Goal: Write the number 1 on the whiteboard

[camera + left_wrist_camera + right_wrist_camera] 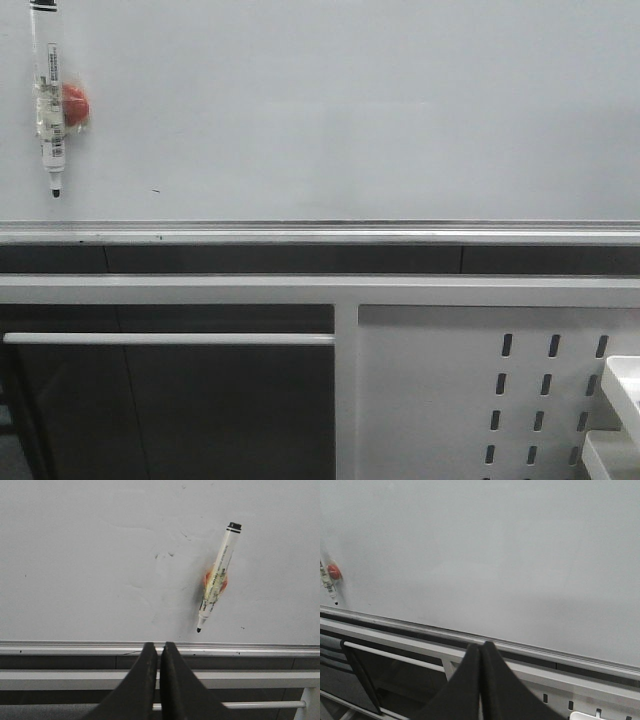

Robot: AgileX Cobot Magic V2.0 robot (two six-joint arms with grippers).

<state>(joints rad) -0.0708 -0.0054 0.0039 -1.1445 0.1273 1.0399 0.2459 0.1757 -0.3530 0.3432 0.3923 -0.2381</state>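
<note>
The pale grey-white whiteboard [350, 110] fills the upper part of the front view above its silver bottom rail [320, 234]. No number 1 stroke shows on it. A clear-barrelled marker pen [48, 95] hangs tip down at the board's far left on a red magnet [76, 104]. It also shows in the left wrist view [216, 577] and, small, in the right wrist view [327, 582]. My left gripper [160, 645] is shut and empty, below the rail and apart from the pen. My right gripper [480, 644] is shut and empty near the rail [545, 650]. Neither gripper shows in the front view.
A small dark speck [155, 190] marks the board near the pen. Below the rail are a white frame bar [320, 290], a white perforated panel with slots [500, 400], a white rod [170, 338] and white bins [620, 410] at the far right.
</note>
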